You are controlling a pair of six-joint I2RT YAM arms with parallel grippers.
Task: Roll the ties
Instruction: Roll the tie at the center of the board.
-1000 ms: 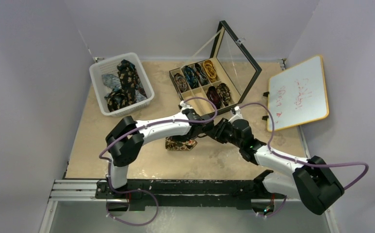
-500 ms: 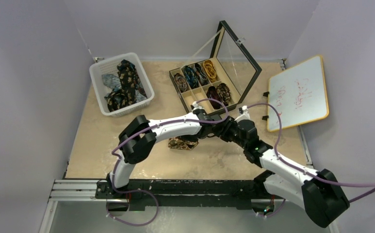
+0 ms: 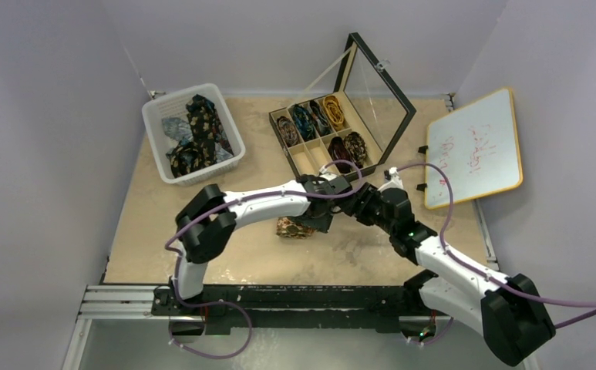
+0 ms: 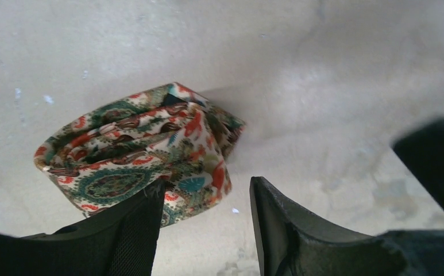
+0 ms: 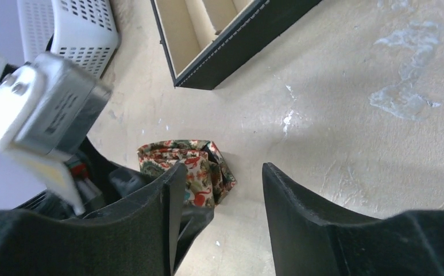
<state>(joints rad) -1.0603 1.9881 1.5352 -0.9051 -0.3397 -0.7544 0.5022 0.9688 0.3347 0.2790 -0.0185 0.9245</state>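
Both claws are low over the middle of the counter, tips close together. Left claw: jaws apart, with bare counter and some cloth in the gap. The rolled tie, a paisley bundle in tan, teal and red, lies on the counter partly within that gap. Its near edge tucks behind one finger, and whether they touch I can't tell. Right claw: jaws apart as well, gripping nothing. It looks down on the same rolled tie, which lies beyond its tips next to my left claw. In the overhead view the bundle peeks out under my left arm. Further back, the box stands with its lid up and coils in its compartments. Far left, loose ties are heaped in the basket.
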